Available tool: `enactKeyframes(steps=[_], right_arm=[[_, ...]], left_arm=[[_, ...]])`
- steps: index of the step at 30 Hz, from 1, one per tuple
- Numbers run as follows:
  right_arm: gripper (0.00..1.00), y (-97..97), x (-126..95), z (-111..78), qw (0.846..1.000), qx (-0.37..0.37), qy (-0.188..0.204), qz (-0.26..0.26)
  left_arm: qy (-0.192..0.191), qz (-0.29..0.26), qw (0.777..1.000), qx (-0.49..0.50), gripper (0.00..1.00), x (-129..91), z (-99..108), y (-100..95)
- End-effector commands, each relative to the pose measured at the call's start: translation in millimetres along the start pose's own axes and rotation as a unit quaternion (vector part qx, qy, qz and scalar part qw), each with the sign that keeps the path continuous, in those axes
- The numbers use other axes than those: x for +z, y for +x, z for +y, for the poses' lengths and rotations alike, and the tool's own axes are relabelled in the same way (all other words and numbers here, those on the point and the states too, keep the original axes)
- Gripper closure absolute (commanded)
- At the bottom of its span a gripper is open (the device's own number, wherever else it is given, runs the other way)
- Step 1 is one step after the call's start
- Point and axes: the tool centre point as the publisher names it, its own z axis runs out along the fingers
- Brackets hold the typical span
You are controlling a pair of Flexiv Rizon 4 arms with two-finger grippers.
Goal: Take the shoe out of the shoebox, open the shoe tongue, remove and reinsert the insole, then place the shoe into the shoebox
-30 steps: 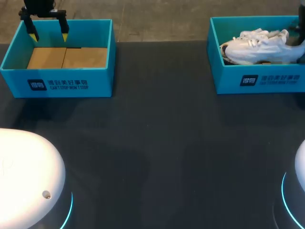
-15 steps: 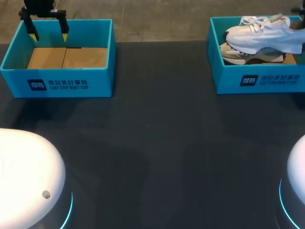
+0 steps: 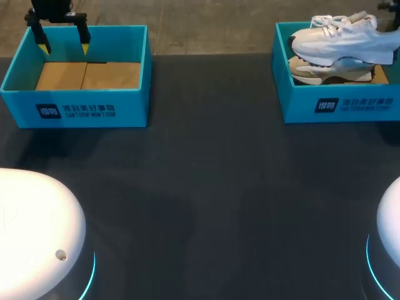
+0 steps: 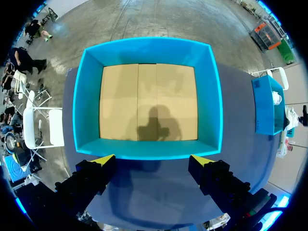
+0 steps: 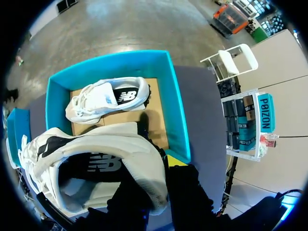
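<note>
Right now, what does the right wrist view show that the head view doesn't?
Only right wrist: the dark insole inside the lifted shoe, whose heel collar the right gripper pinches between its fingers. Only head: the left gripper, fingers open, and the left box's bare floor. Both: the lifted shoe above the right shoebox, second shoe inside.

left shoebox (image 3: 75, 111) front: logo, slogan print | right shoebox (image 3: 340, 106) front: same | insole (image 5: 103, 163): logo

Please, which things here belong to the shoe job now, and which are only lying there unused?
In the job: lifted white shoe, held by the right gripper; right shoebox under it.
Lying about: second shoe in that box; empty left box, left gripper open above it.
</note>
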Motion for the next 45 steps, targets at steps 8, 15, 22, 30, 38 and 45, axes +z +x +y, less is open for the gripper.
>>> enactKeyframes(steps=[8,15,22,30,38,45], right_arm=[[1.0,-0.7,-1.8,-1.8,1.0,0.0,-0.002,0.001],[1.0,-0.7,-1.8,-1.8,1.0,0.0,-0.002,0.001],[1.0,-0.7,-1.8,-1.8,1.0,0.0,-0.002,0.001],[1.0,-0.7,-1.8,-1.8,1.0,0.0,-0.002,0.001],[1.0,3.9,-15.7,-6.0,1.0,-0.002,0.003,0.003],[1.0,13.5,-39.3,-36.6,1.0,0.0,0.002,0.008]], left_arm=[[0.0,0.0,1.0,0.0,0.0,0.0,0.0,0.0],[0.0,0.0,1.0,0.0,0.0,0.0,0.0,0.0],[0.0,0.0,1.0,0.0,0.0,0.0,0.0,0.0],[0.0,0.0,1.0,0.0,0.0,0.0,0.0,0.0],[0.0,0.0,1.0,0.0,0.0,0.0,0.0,0.0],[0.0,0.0,1.0,0.0,0.0,0.0,0.0,0.0]])
